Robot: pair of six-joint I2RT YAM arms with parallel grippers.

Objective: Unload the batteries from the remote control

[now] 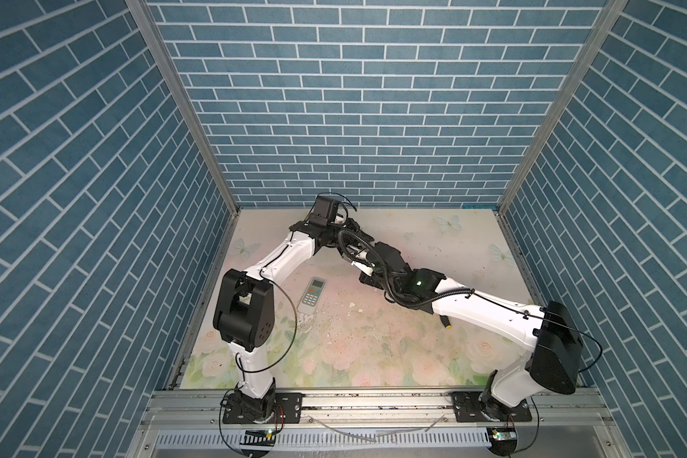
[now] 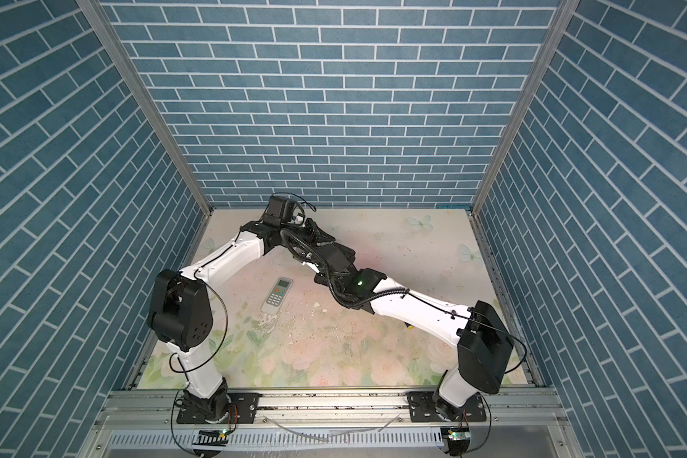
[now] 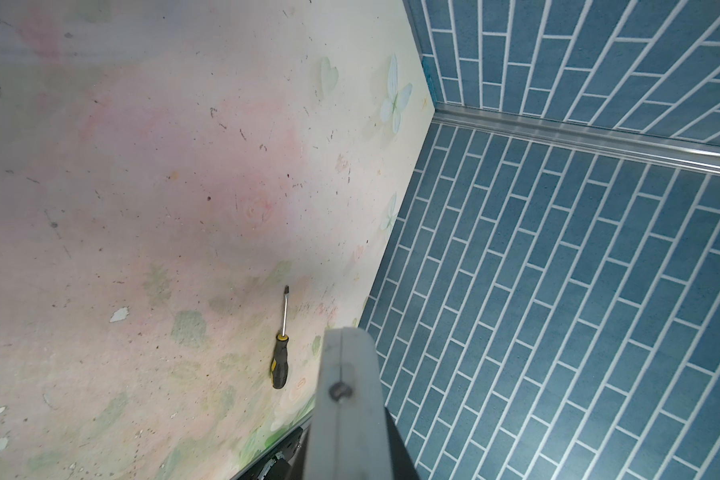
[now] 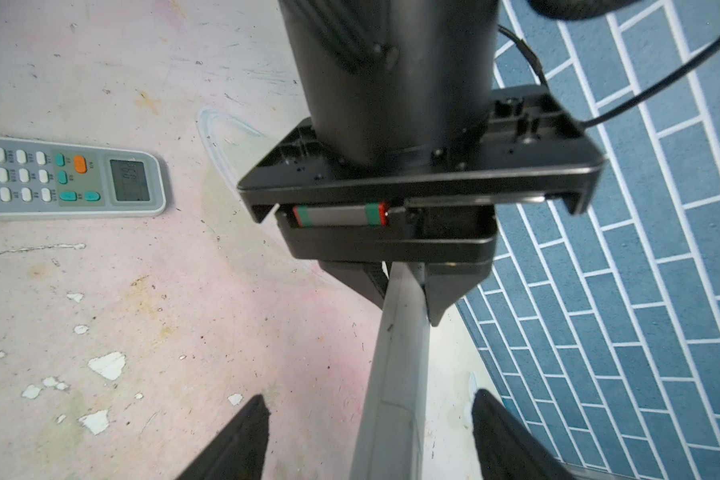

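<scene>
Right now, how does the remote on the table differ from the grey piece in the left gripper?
The remote lies flat on the table, untouched; the grey piece is held off it by the shut left gripper, the open right gripper astride it. The remote shows buttons and a display; the grey piece shows only a plain seamed side. Both are long and light grey.
</scene>
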